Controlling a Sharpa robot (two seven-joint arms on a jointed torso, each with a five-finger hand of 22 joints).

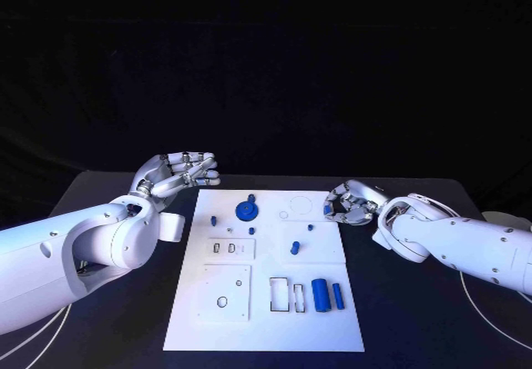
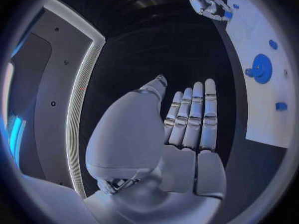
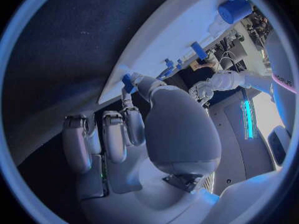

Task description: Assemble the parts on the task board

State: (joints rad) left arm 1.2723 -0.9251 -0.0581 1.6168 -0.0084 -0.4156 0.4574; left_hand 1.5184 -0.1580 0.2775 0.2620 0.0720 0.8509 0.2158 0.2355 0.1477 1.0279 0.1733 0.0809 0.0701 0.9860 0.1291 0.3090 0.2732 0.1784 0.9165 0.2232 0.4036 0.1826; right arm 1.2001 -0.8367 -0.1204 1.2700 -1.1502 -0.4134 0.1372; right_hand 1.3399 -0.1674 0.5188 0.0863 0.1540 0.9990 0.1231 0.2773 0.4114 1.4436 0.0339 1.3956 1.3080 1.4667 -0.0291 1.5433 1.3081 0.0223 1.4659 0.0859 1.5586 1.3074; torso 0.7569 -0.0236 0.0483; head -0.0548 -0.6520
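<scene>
Fingers of the right hand (image 1: 350, 206) curl inward at the right edge of the task board (image 1: 266, 323), near its far corner. In the right wrist view, a small blue part (image 3: 128, 81) sits pinched between the thumb and a fingertip (image 3: 127, 103), right at the board's edge; the other fingers hang loosely beside it.

Left hand (image 1: 177, 175) hovers over the black table (image 1: 421, 323), off the far left corner of the board and apart from it. It holds nothing: in the left wrist view its fingers (image 2: 193, 114) lie straight and side by side, with the thumb set off to one side.

Between the 2 hands lies the white board, long side running away from the robot. A blue gear (image 1: 246, 210) stands near the far edge, left of centre, with a small blue peg (image 1: 251, 198) just behind it and another small blue piece (image 1: 254, 229) just in front. A small blue block (image 1: 214, 221) lies to the gear's left. Near the middle of the board a short blue pin (image 1: 295, 247) stands beside a still smaller blue piece (image 1: 309, 227). Closer to the robot, 2 blue cylinders lie side by side on the right half: a thick one (image 1: 320, 295) and a thin one (image 1: 337, 296), just right of a pair of rectangular slots (image 1: 287, 295).
</scene>
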